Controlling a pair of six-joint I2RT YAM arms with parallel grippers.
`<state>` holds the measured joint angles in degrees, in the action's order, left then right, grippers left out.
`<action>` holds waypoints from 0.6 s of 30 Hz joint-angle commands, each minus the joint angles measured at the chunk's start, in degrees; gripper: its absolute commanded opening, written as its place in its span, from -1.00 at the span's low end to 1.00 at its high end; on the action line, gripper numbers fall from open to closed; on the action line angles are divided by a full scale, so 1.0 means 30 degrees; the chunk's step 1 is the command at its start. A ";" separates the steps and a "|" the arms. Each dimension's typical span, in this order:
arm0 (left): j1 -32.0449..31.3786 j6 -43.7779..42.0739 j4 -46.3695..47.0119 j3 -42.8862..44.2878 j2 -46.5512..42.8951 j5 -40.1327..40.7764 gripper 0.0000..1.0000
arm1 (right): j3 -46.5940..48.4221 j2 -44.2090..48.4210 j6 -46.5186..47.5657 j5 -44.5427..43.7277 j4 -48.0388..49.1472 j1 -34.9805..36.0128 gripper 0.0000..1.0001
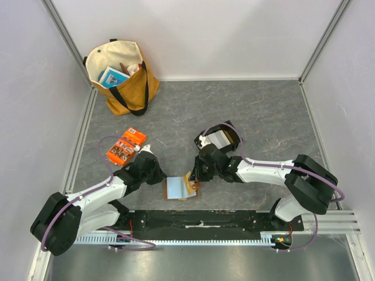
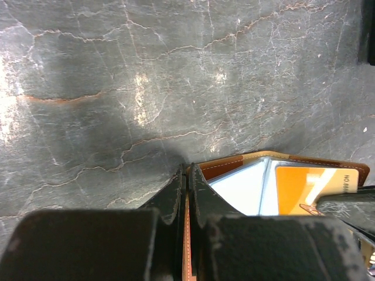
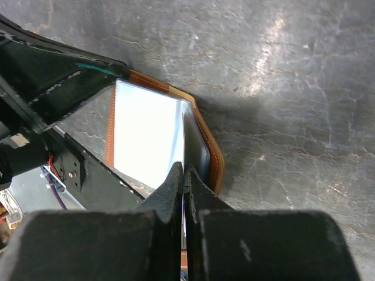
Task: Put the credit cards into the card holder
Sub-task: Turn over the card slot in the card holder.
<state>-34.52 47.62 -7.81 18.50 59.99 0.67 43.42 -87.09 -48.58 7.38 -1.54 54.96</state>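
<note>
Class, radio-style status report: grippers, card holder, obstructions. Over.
Left gripper shut on card holder edge, right gripper shut on card. Holder open on table. Nothing blocking.

Top view: bright, even overhead light, sharp, only soft short shadows on the table (image 1: pixel 263 117). Wrist views: white glare patches on the stone-patterned surface, broad dark shadows beside them; close fingers (image 2: pixel 170 202) black, underexposed, blurred.

Both arms are stretching inward from their bases and bending at the elbows toward each other, the left gripper (image 2: pixel 187 175) angling in from the left and the right gripper (image 3: pixel 184 172) from the right, each pressing its two fingers tightly together.
</note>
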 commanded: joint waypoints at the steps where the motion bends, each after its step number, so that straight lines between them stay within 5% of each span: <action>1: -0.0035 -0.0404 -0.0120 -0.0425 0.0102 0.0071 -0.96 | -0.1285 -0.0121 -0.1268 0.0119 0.2737 0.0049 -1.00; 11: -0.0035 0.0183 0.0290 -0.0981 0.0161 0.0071 -0.96 | -0.4305 -0.0677 -0.3727 0.0938 0.9207 0.0049 -1.00; 18: -0.0006 0.0271 -0.0002 -0.0777 0.0190 0.0335 -0.96 | -0.4803 -0.0560 -0.4548 0.1203 1.0032 0.0079 -1.00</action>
<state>-34.50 47.94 -5.26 17.30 59.83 0.05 29.89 -88.38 -59.64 9.76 23.11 54.96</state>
